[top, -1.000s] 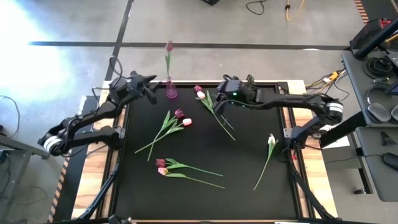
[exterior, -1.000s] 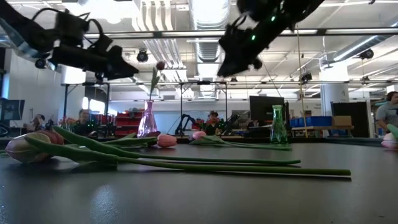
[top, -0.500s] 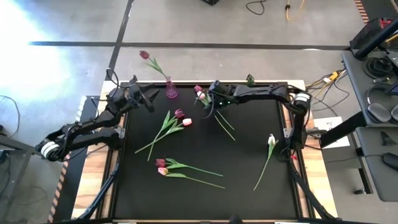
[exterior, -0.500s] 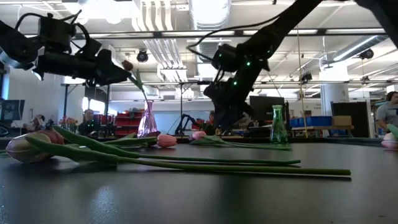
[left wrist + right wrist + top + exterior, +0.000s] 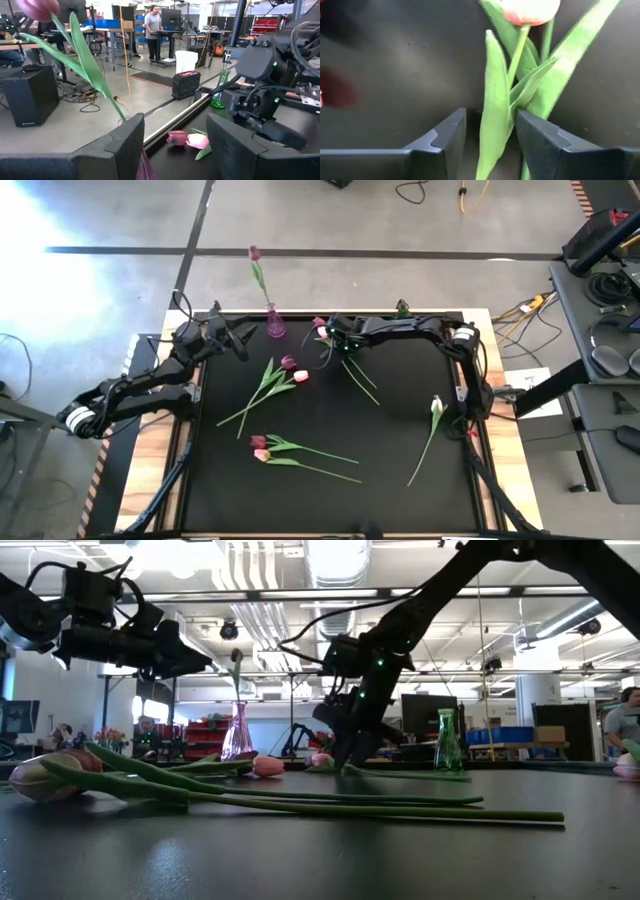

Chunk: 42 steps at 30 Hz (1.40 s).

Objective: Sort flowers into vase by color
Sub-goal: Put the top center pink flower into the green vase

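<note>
A maroon tulip (image 5: 254, 253) stands with its stem in the pink vase (image 5: 274, 328) at the table's far edge. My left gripper (image 5: 240, 345) hangs open just left of that vase, and touches nothing. My right gripper (image 5: 335, 345) is open and low over a pair of tulips lying at the far middle, one with a maroon head (image 5: 319, 323) and one with a pink head (image 5: 323, 333). In the right wrist view its fingers stand on either side of the pink tulip's stem and leaves (image 5: 495, 125). A green vase (image 5: 402, 308) stands empty at the far edge. My right gripper comes down from above with one finger on each side of the pink tulip's stem and leaves (image 5: 512, 95), just below the head. The tulip lies flat on the table. A leaf runs under one finger (image 5: 540, 145); whether the fingers touch it I cannot tell.
More tulips lie on the black mat: a pair in the middle (image 5: 290, 370), a pair nearer the front (image 5: 262, 448) and a single white one (image 5: 436, 406) by the right edge. People and benches show in the room beyond the table.
My right gripper has swung toward the table's left and dropped down onto the far pair of tulips. My left gripper has drawn back from the pink vase toward the near left. The maroon tulip in the vase leaned left, then swung back more upright.
</note>
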Each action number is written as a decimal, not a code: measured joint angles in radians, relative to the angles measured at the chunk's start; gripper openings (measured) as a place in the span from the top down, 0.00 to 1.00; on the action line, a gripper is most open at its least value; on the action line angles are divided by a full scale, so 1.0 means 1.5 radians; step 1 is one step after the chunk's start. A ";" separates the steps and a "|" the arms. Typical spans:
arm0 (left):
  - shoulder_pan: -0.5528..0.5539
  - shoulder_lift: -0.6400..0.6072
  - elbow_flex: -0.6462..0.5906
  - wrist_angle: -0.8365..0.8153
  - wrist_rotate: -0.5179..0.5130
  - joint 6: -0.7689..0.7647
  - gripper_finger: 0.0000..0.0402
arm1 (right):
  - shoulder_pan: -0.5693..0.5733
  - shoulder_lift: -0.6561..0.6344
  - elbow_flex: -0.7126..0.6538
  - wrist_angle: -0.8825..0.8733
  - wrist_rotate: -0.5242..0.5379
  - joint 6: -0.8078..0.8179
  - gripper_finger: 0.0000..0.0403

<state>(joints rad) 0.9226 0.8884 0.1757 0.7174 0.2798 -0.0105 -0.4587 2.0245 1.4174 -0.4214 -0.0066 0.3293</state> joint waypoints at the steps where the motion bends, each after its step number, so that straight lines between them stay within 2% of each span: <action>1: 0.000 0.000 0.000 0.000 0.000 0.000 0.51 | 0.000 0.004 0.004 -0.002 0.002 -0.002 0.63; 9: 0.000 0.003 0.000 -0.002 0.000 -0.002 0.51 | 0.001 -0.016 0.013 -0.017 0.004 -0.074 0.95; 16: 0.000 0.006 0.000 -0.002 0.000 -0.005 0.54 | 0.002 -0.128 0.002 0.009 0.006 -0.155 0.97; 19: 0.000 0.006 0.000 -0.003 0.000 -0.006 0.55 | 0.002 -0.206 -0.032 0.053 0.047 -0.192 0.97; 26: 0.000 0.006 0.000 -0.004 0.000 -0.010 0.56 | 0.001 -0.420 -0.201 0.274 0.220 -0.270 0.97; 31: 0.000 0.006 0.001 -0.002 0.000 -0.015 0.56 | 0.000 -0.543 -0.347 0.544 0.319 -0.364 0.97; 36: 0.000 0.006 0.001 0.000 0.001 -0.020 0.56 | -0.024 -0.604 -0.452 0.752 0.339 -0.440 0.97; 42: -0.001 0.006 0.002 0.000 0.001 -0.024 0.56 | -0.063 -0.615 -0.513 0.894 0.338 -0.495 0.97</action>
<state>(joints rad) 0.9218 0.8978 0.1783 0.7177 0.2806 -0.0460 -0.5536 1.1019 0.6480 0.9196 0.5010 -0.4135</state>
